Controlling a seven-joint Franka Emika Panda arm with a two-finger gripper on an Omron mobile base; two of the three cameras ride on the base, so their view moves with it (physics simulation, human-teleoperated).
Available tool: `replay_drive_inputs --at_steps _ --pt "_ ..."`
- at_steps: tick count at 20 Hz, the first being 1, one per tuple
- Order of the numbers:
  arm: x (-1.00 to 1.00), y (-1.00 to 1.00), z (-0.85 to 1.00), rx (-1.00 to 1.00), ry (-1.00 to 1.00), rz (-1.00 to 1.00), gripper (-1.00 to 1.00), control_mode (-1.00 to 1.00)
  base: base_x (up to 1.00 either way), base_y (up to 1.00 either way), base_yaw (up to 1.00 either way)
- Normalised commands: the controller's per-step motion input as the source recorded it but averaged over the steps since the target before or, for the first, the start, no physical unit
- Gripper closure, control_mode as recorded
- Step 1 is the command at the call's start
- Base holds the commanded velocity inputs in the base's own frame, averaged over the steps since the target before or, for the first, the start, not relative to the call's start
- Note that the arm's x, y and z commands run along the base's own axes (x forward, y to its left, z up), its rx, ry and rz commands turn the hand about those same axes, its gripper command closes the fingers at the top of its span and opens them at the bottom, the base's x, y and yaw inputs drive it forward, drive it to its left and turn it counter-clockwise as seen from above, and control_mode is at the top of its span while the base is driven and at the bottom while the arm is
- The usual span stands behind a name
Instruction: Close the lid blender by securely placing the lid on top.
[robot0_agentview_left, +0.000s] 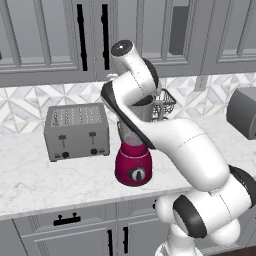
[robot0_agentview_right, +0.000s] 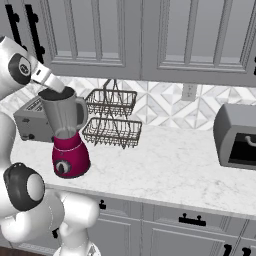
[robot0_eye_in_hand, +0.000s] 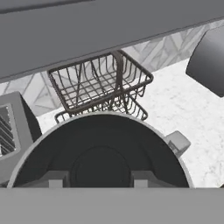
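Hand view: gripper (robot0_eye_in_hand: 93, 179) directly over the dark lid (robot0_eye_in_hand: 100, 153) capping the blender (robot0_agentview_right: 67, 132).

Largest first: the marble counter (robot0_agentview_right: 170, 170) crosses the middle of the right base view, the grey toaster (robot0_agentview_left: 76, 131) sits at left centre of the left base view, a two-tier wire basket (robot0_agentview_right: 112, 117) stands just right of the jar (near it, not touching), and the magenta-based blender stands at left centre. Both fingertips (robot0_eye_in_hand: 55, 179) sit closed on the lid's raised round centre, gripping the lid.
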Motion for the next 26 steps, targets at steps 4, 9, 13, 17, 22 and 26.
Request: replay_drive_inputs --at_steps 4,9,13,17,22,26 --pt "-0.16 0.0 -0.62 0.19 0.02 -0.25 1.0 -1.0 0.0 0.0 0.0" --pt "-0.19 0.01 -0.82 0.02 0.0 -0.14 1.0 -1.0 0.0 0.0 0.0" --pt "-0.3 0.02 -0.56 0.0 0.0 -0.04 -1.0 -1.0 0.0 0.0 0.0" --pt "-0.52 0.04 -0.4 -0.01 0.0 -0.01 -1.0 -1.0 0.0 0.0 0.0" --pt "-0.72 0.0 -0.22 0.0 0.0 0.0 -1.0 -1.0 0.0 0.0 0.0" --pt "-0.86 0.03 -0.07 -0.02 0.0 0.0 -1.0 -1.0 0.0 0.0 0.0"
